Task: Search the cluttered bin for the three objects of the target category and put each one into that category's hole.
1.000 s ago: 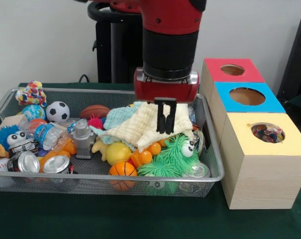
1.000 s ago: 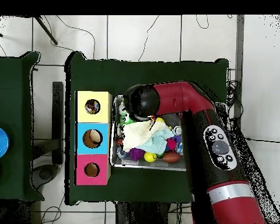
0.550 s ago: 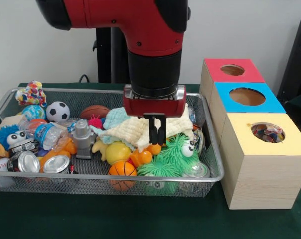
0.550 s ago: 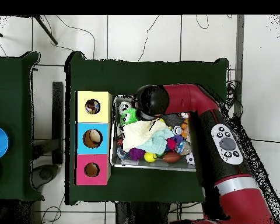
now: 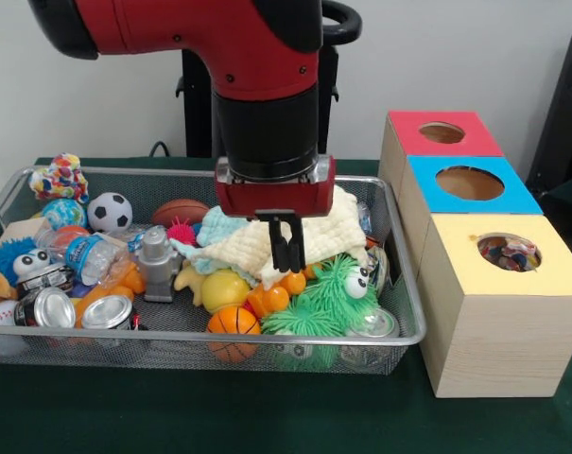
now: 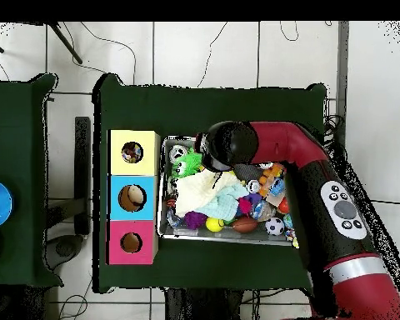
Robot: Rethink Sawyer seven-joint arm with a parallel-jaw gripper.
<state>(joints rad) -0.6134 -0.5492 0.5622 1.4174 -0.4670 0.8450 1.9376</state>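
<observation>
My gripper point(image 5: 286, 257) is shut, with nothing seen between its black fingers, and hangs low over the wire bin point(image 5: 399, 333). Its tips sit in front of a cream cloth point(image 5: 251, 248), just above some small orange balls point(image 5: 292, 282) and left of a green furry toy point(image 5: 335, 293). In the overhead view the arm's round head point(image 6: 228, 143) hides the gripper. Three boxes stand beside the bin: red point(image 5: 442, 133), blue point(image 5: 468, 183) and yellow point(image 5: 512, 253), each with a round hole. The yellow box's hole point(image 5: 509, 252) shows small items inside.
The bin also holds an orange basketball point(image 5: 233, 324), a yellow ball point(image 5: 224, 288), a grey robot figure point(image 5: 157, 263), cans point(image 5: 108, 313), a soccer ball point(image 5: 109, 211), a brown football point(image 5: 180, 210) and a blue furry toy point(image 5: 11, 260). Green cloth covers the table point(image 5: 267, 416).
The arm has swung left in the front view, carrying the shut gripper from the cloth's right part to its middle and slightly lower. The cloth has barely shifted.
</observation>
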